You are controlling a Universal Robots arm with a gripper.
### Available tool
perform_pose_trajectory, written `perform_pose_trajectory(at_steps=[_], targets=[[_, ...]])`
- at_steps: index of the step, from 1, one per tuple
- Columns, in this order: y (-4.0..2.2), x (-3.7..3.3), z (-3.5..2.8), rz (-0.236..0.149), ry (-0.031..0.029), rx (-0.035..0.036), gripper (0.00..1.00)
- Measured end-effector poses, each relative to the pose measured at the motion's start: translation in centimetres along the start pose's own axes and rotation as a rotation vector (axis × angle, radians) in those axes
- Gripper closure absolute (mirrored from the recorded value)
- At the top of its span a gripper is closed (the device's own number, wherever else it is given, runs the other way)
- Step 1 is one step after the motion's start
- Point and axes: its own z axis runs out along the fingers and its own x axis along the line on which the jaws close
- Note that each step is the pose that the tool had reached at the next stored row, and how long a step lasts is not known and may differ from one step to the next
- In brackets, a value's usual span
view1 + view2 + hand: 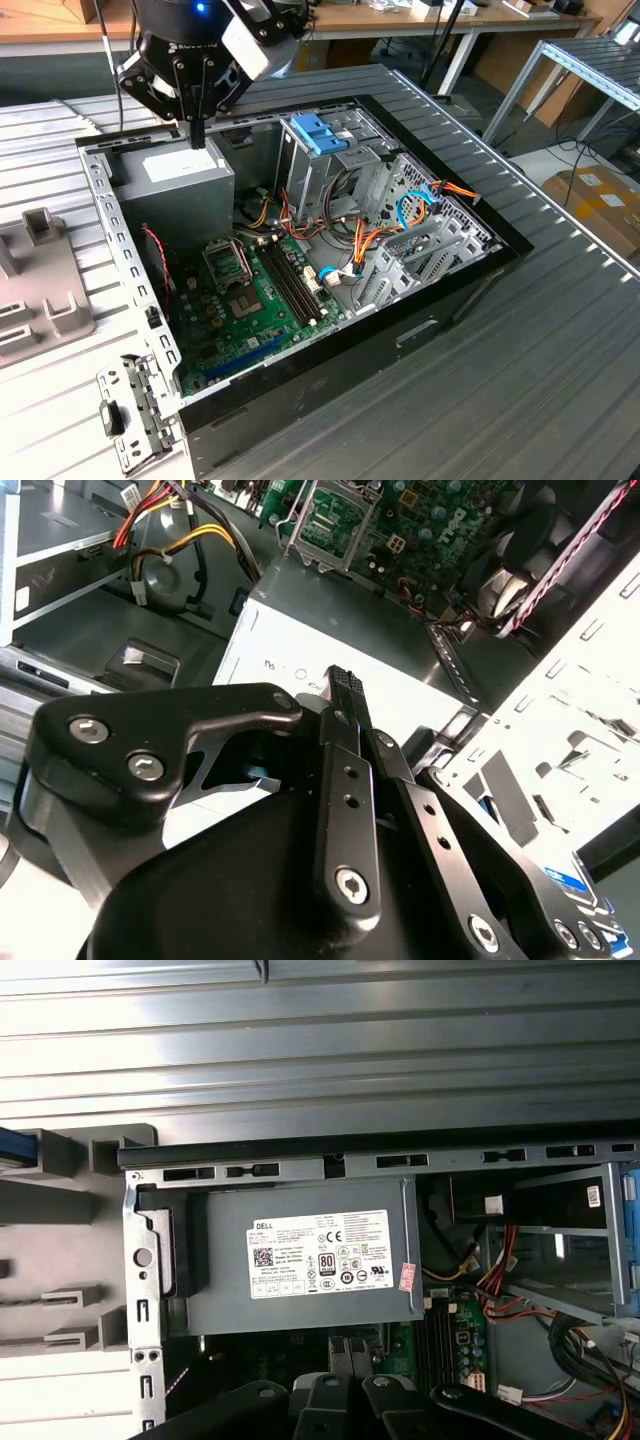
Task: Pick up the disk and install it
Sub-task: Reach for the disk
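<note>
Gripper: mostly matte black, with silver screws.
Power-supply box: plain grey. White sticker with black print, and a small red-and-white tag beside it in the first wrist view.
Motherboard: green with black slots.
Cable bundles: orange, yellow, red and black.
Plastic latch piece: light blue.
Computer case: black outside, bare silver inside.
Table: silver-grey, ribbed in parallel stripes.

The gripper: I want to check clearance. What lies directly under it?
Under the gripper sits the grey power-supply box with its white sticker, in a corner of the open computer case. Whatever lies beneath the box is covered.
</note>
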Motion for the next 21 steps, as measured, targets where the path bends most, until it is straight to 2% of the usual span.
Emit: perform_pose_trajectory(at_steps=[21], targets=[[-0.08, 1.12, -0.03, 0.000, 0.0000, 0.0000, 0.89]])
